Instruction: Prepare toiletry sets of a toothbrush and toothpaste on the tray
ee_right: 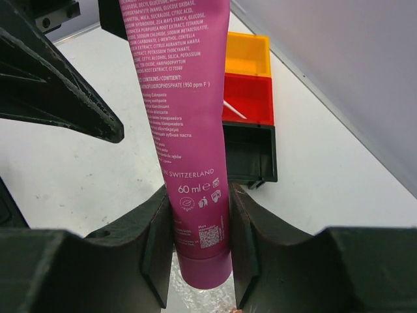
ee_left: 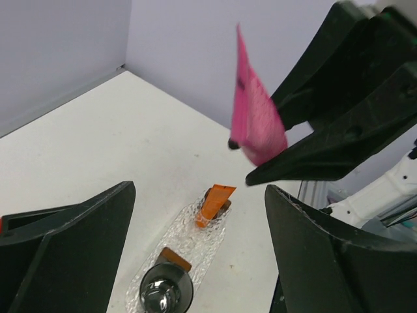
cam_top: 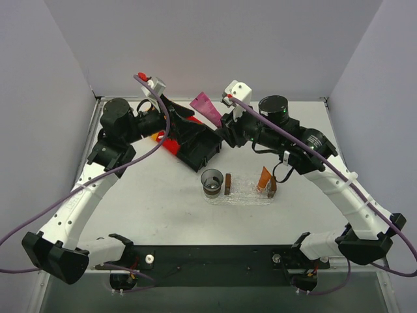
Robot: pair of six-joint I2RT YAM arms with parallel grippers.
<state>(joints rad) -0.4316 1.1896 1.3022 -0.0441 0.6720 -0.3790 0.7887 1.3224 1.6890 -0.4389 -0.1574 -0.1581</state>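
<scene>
- The right claw [ee_right: 201, 229] is clenching the magenta toothpaste tube [ee_right: 189, 130], with both fingers pressing its sides just above the cap end. The tube is hanging in the air beyond the far side of the tray [cam_top: 244, 195], touching nothing else.
- The grip is sitting low on the tube, leaving the long printed body sticking out. The tube could be swinging or slipping as the wrist is turning toward the tray.
- The left claw [ee_left: 199, 189] is gaping wide and carrying nothing. It is hovering just beside the magenta tube, also beyond the tray's far side. With the arms working this close together, their fingers are risking a clash if both are moving at once.
- The orange toothpaste tube [cam_top: 264, 177] is leaning against a brown block [cam_top: 272, 188] at the tray's right end. A dark round cup [cam_top: 212, 181] is standing at the tray's left end. A careless descent is risking knocking either one over.
- The toothbrush [ee_right: 233, 109] is lying in the red bin [ee_right: 254, 98], well beyond the tray's far left, so the set is not yet getting its brush.
</scene>
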